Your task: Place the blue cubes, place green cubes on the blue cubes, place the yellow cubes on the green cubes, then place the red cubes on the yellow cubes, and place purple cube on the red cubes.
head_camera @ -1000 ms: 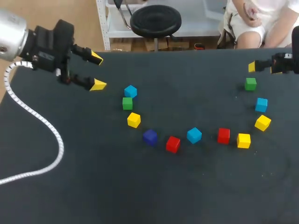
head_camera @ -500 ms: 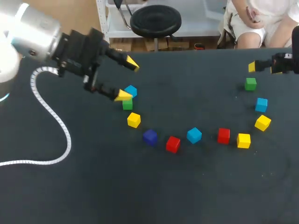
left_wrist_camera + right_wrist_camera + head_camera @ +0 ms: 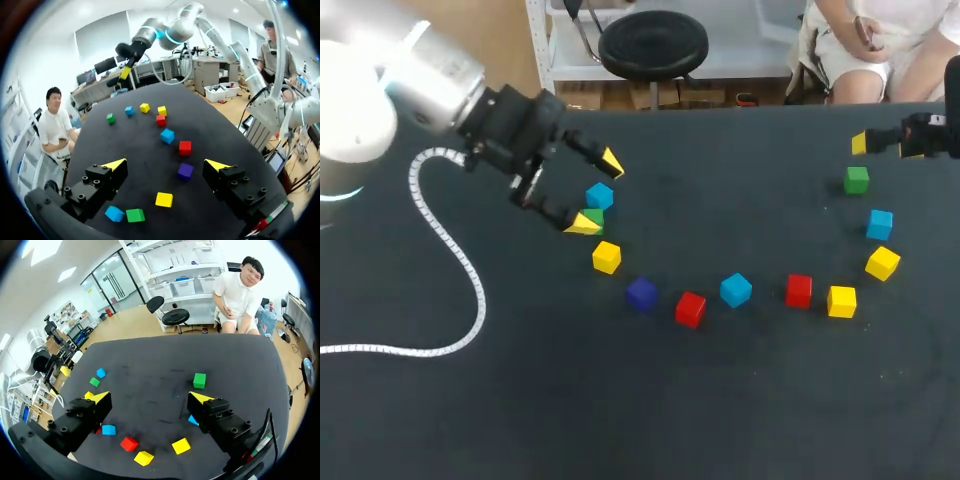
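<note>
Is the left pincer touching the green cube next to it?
Apart. The left wrist view shows the green cube lying on the table between the left pincer's open fingers, with neither finger reaching it.

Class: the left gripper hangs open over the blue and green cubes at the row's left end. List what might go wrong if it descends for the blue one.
1. The blue cube and green cube sit close together, so the left gripper might catch or shove the green one with its open fingers.
2. In the left wrist view both lie near one finger, not midway, so a fingertip might land on a cube.
</note>
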Tool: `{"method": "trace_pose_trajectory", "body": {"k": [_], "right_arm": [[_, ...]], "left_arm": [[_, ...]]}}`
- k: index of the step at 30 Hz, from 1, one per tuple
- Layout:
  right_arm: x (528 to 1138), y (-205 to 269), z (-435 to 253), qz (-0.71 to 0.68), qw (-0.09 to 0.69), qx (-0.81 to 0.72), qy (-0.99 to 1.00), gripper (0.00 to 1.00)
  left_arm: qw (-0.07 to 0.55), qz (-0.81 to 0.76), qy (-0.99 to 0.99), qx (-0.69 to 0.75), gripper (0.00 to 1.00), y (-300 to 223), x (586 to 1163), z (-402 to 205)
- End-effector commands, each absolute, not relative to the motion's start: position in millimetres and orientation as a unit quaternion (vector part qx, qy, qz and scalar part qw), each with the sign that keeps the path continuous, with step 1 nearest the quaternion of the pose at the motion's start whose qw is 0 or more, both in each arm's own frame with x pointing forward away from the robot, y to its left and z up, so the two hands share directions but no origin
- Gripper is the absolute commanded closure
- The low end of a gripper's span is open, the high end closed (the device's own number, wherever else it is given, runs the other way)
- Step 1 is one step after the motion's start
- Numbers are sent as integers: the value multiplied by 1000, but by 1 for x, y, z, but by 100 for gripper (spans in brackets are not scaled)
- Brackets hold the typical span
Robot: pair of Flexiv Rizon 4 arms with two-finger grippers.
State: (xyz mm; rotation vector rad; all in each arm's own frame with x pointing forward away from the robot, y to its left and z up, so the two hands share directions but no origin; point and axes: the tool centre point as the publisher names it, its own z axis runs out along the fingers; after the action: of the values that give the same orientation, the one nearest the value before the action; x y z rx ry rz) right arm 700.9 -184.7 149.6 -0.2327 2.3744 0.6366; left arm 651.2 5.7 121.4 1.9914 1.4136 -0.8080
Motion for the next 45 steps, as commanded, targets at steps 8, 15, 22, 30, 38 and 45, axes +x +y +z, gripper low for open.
{"method": "trace_pose_trajectory", "body": {"k": [8,15,22,30,38,45], "right_arm": [[700,-185,150,242,330,-88,908,0],[700,-185,150,242,330,-88,908,0],[700,-185,150,242,330,-88,908,0],[700,-185,150,242,330,-88,908,0],[700,-185,150,242,330,-88,908,0],[700,-185,150,242,330,-88,908,0]], "left_arm": [[222,-236,587,742,0,-2,670,124],[231,-218,589,743,0,13,705,116],[236,-222,605,727,0,23,724,123],[242,-226,613,717,0,26,723,126],[242,-226,613,717,0,26,723,126],[232,-206,614,726,0,3,717,119]]}}
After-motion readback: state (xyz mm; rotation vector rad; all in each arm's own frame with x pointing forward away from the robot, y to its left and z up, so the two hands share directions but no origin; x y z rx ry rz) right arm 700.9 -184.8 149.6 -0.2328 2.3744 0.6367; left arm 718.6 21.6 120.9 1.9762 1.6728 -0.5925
